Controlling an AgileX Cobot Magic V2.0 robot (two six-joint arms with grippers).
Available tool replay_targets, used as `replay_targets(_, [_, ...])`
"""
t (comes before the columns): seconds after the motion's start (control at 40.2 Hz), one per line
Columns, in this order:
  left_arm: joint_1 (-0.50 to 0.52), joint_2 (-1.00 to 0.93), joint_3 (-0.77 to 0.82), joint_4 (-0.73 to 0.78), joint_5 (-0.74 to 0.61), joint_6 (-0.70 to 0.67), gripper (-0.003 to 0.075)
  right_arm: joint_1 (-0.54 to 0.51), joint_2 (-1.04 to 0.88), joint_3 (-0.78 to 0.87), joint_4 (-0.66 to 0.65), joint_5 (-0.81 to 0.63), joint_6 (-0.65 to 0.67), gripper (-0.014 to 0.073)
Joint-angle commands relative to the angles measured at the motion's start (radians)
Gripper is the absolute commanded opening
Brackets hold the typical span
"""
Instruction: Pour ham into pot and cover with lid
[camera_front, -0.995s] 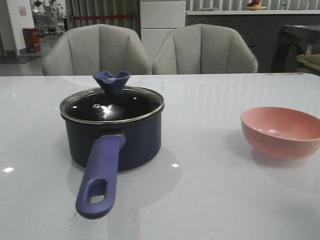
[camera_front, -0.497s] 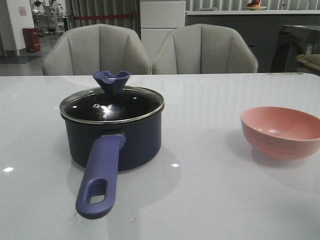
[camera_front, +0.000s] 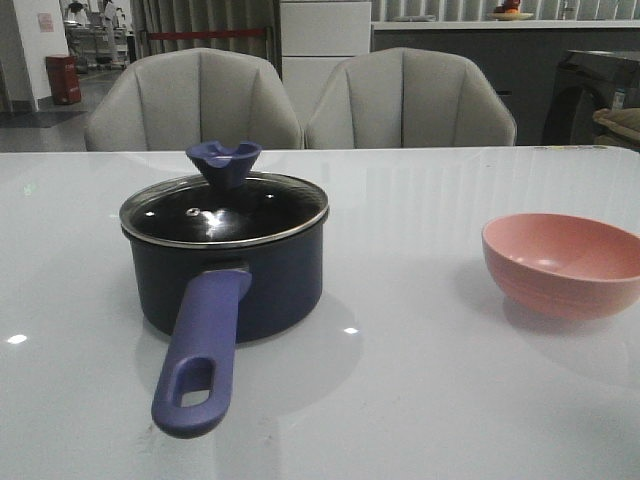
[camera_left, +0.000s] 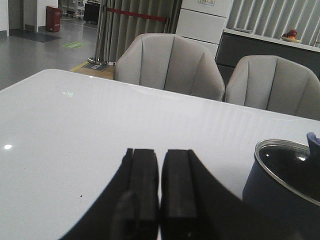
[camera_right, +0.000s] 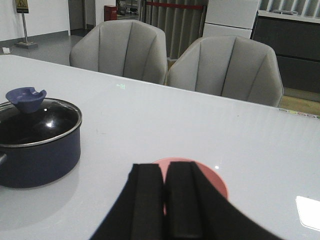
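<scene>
1. The left gripper (camera_left: 160, 200) shows only in its own wrist view: its two black fingers (camera_left: 145, 185) are pressed together with nothing between them, above the white table (camera_front: 420, 400) and to the left of the pot.
2. The pot (camera_front: 230, 275) stands left of centre on the table, its long handle (camera_front: 200, 350) pointing toward the robot and a little to the left.
3. The lid (camera_front: 222, 208) sits flat on the pot's rim, closing it, with its flared knob (camera_front: 223, 160) upright at the middle of the glass. Through the glass only dark interior and glare show; I cannot tell whether ham is inside.
4. The pink bowl (camera_front: 565, 262) stands well apart from the pot, near the table's right edge. What shows of its inside holds nothing.
5. The right gripper (camera_right: 164, 200) is likewise closed, fingers touching and holding nothing. In its wrist view it hangs just before the bowl (camera_right: 212, 180).
6. Two grey chairs (camera_front: 300, 100) stand behind the table.
</scene>
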Motion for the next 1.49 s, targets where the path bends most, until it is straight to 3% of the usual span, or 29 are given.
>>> replay_targets(0.0, [0.000,-0.011,0.032,0.001,-0.083,-0.007,0.0114,0.002,0.009,-0.025,0.005,-0.075,-0.008,0.0151])
replay_targets(0.522, [0.000,-0.011,0.032,0.001,-0.083,-0.007,0.0114,0.002,0.009,-0.023,0.005,-0.076,-0.008,0.0151])
replay_targets(0.647, [0.000,-0.011,0.032,0.001,-0.083,-0.007,0.0114,-0.036,0.007,0.011,-0.006,-0.159,-0.001,0.0151])
replay_targets(0.771, [0.000,-0.011,0.032,0.001,-0.083,-0.007,0.0114,-0.116,-0.016,0.064,-0.111,-0.238,0.100,0.0151])
replay_targets(0.871, [0.000,-0.011,0.032,0.001,-0.083,-0.007,0.0114,-0.152,-0.062,0.112,-0.273,-0.251,0.276,0.0151])
replay_targets(0.97, [0.000,-0.011,0.032,0.001,-0.083,-0.007,0.0114,-0.165,-0.110,0.165,-0.326,-0.255,0.399,0.0151])
replay_targets(1.194, [0.000,-0.011,0.032,0.001,-0.083,-0.007,0.0114,-0.194,-0.211,0.210,-0.326,-0.171,0.444,0.0151])
replay_targets(1.467, [0.000,-0.011,0.032,0.001,-0.083,-0.007,0.0114,-0.194,-0.209,0.210,-0.326,-0.172,0.444,0.0151])
